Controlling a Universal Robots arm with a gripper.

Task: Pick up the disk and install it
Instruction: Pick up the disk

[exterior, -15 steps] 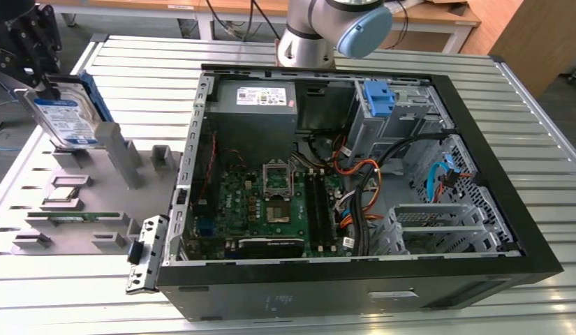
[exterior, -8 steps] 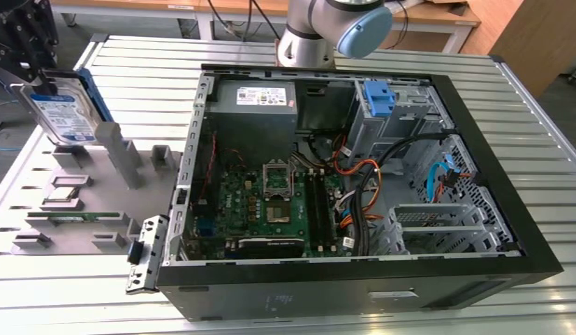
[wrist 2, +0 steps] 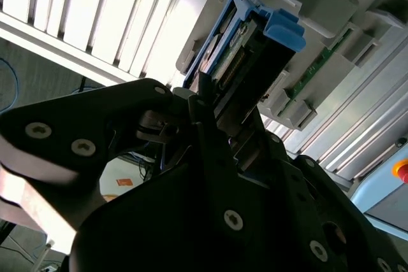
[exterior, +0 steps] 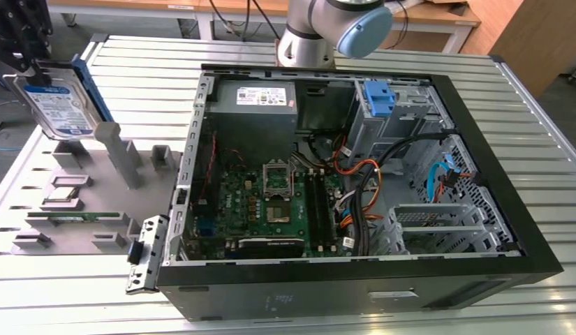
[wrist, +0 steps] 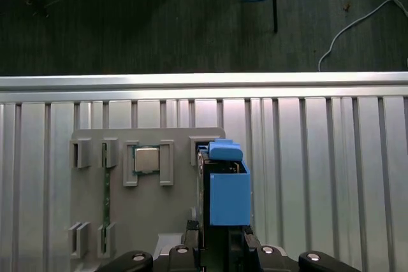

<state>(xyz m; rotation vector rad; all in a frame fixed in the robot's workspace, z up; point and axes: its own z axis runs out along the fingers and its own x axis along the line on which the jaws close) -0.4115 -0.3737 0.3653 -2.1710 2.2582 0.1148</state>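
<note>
Pinching disk (exterior: 59, 105) between fingers (wrist 2: 205, 103), over fixture (exterior: 92, 209)

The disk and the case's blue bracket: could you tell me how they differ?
The disk hangs upright in the pincer, outside the case; the blue bracket sits in the case's metal cage. The disk shows a silver, labelled face; the blue bracket is plain blue. Both include blue plastic.

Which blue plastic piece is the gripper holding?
The blue carrier frame on the disk, clamped in the gripper above the grey tray; the other blue bracket sits inside the computer case.
</note>
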